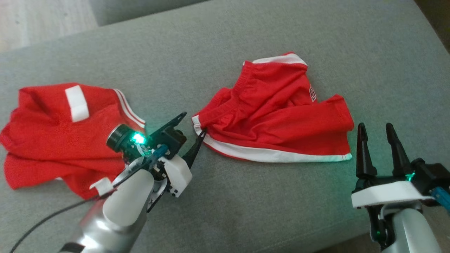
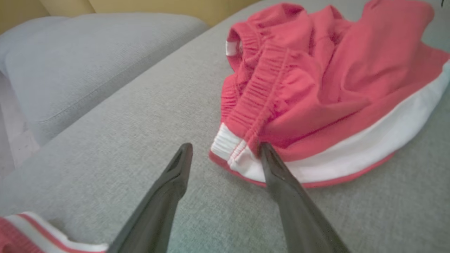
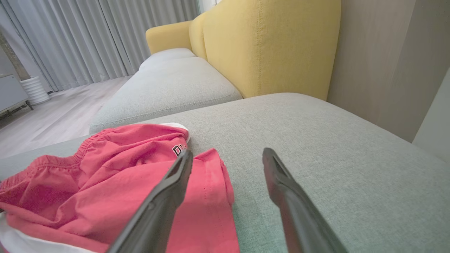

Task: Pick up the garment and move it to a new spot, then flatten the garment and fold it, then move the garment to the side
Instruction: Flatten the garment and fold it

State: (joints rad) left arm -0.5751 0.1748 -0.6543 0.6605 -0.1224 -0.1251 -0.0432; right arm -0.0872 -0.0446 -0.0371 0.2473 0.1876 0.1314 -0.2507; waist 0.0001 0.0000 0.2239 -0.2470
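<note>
The garment (image 1: 277, 116) is a pair of red shorts with white side stripes, lying crumpled in the middle of the grey sofa seat (image 1: 246, 211). My left gripper (image 1: 193, 124) is open at the shorts' near-left waistband corner. In the left wrist view the garment (image 2: 316, 77) lies just ahead, and one fingertip (image 2: 267, 151) of the left gripper (image 2: 225, 147) touches its white-edged corner. My right gripper (image 1: 376, 128) stands open just right of the shorts' lower right hem. In the right wrist view the right gripper (image 3: 227, 153) has one finger over the garment (image 3: 105, 165) and the other over bare cushion.
A second red garment (image 1: 59, 133) with a white patch lies crumpled at the left of the seat, and its striped edge (image 2: 21, 232) is beside my left arm. A yellow sofa back (image 3: 267, 45) and another grey cushion (image 3: 168, 84) lie beyond. Wooden floor (image 1: 42, 17) is at the far left.
</note>
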